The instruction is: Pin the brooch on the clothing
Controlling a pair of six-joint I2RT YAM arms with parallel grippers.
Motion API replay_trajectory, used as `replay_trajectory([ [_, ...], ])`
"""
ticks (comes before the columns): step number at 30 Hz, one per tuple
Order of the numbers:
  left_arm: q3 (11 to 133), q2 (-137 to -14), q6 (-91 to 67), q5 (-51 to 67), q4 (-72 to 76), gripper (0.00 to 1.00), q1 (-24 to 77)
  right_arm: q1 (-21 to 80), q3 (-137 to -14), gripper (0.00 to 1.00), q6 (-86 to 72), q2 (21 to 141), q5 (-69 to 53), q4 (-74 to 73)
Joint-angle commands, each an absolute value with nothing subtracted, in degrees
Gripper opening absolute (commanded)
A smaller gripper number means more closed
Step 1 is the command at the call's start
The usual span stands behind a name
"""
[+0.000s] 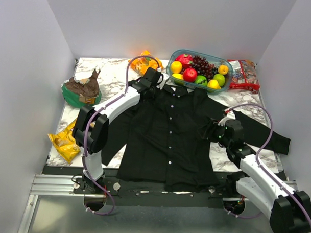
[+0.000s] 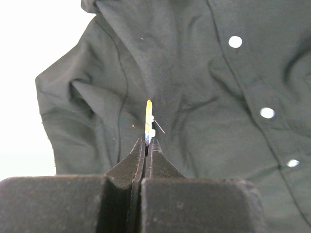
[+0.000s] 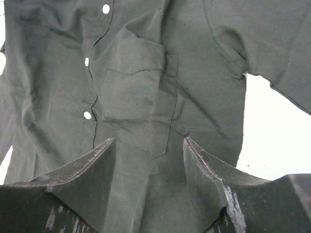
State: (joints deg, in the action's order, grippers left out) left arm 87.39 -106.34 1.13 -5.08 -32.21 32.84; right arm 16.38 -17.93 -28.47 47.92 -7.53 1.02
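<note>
Black cloth is lying spread over the marble table: the shirt is resting there with its collar pointing to 12 o'clock in the top view. The left gripper is hanging over the shoulder part near 11 o'clock, and its jaws are squeezing together on the bottom edge of the brooch. The brooch is standing up on its edge, pointing to 12 o'clock from the fingertips, with a thin pin sticking out toward 3 o'clock. It is looking tiny, light, hard and smooth, so I am guessing it could slip or twist in a weak pinch, and the pin could bend. Holding it by the rim, away from the pin, is looking like the best way. The right gripper is hovering at 3 o'clock of the shirt, over the chest pocket, with its jaws apart and holding nothing. The shirt is looking soft and floppy, so it is likely going to bunch up; pinching a fold beside the pocket should help.
</note>
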Motion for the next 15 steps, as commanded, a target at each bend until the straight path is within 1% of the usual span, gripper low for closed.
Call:
replay_trajectory([
  [1, 84.8, -102.0, -2.6, 8.1, -29.3, 0.00, 30.6, 16.2, -21.8, 0.65, -26.8, 51.6, -12.8, 8.6],
  [3, 83.9, -101.4, -3.0, 11.1, -28.1, 0.00, 29.9, 16.3, -22.9, 0.65, -25.6, 55.5, -16.0, 11.8],
  [4, 82.9, -101.1, -2.9, 14.1, -27.6, 0.00, 29.2, 16.5, -24.1, 0.65, -25.4, 56.9, -20.1, 15.5],
  [7, 82.4, -101.8, -2.6, 20.7, -27.4, 0.00, 27.8, 17.3, -26.4, 0.65, -24.1, 64.0, -24.9, 22.2],
  [12, 82.2, -103.8, -2.2, 27.9, -28.2, 0.00, 26.3, 18.5, -34.7, 0.65, -20.7, 77.0, -33.5, 26.6],
  [15, 82.0, -105.5, -1.5, 32.4, -28.1, 0.00, 25.4, 19.3, -38.7, 0.65, -20.3, 82.0, -38.1, 30.7],
])
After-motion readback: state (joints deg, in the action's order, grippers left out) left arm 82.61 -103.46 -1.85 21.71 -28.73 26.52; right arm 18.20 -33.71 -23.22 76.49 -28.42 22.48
